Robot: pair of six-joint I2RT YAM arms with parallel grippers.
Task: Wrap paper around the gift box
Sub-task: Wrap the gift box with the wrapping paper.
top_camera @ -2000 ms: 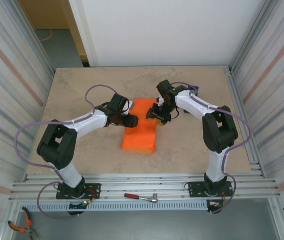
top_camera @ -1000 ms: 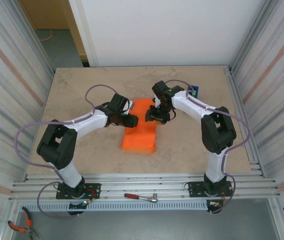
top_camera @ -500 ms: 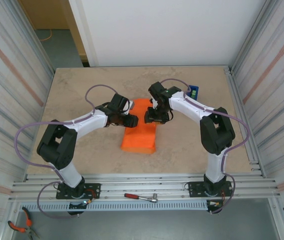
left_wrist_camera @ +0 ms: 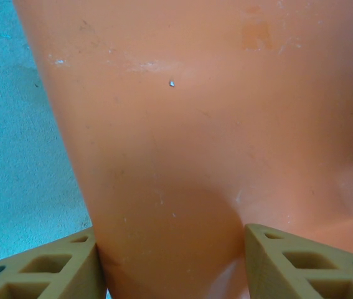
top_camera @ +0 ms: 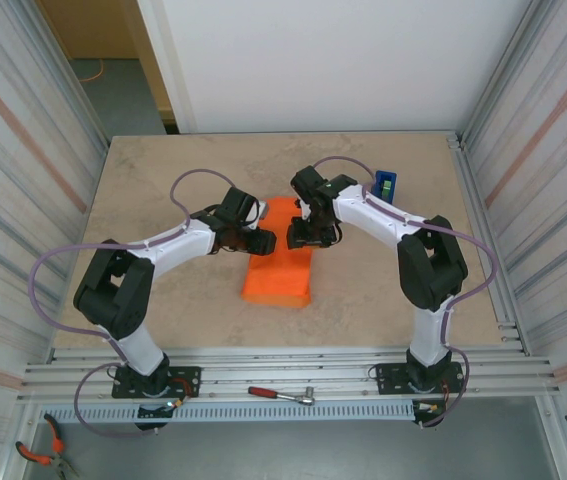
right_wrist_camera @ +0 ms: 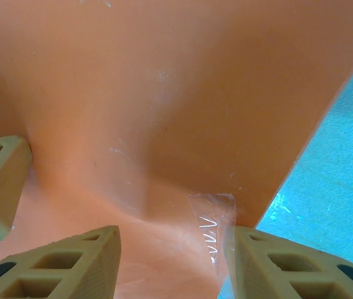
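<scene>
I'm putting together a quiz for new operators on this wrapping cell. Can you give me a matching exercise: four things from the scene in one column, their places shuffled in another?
Things:
1. paper
2. blue tape dispenser
3. red-handled tool
4. orange-handled pliers

Places:
A. on the metal rails at the near edge
B. middle of the table
C. bottom-left corner, below the rails
D. far right part of the table

Pairs: 1-B, 2-D, 3-A, 4-C
</scene>
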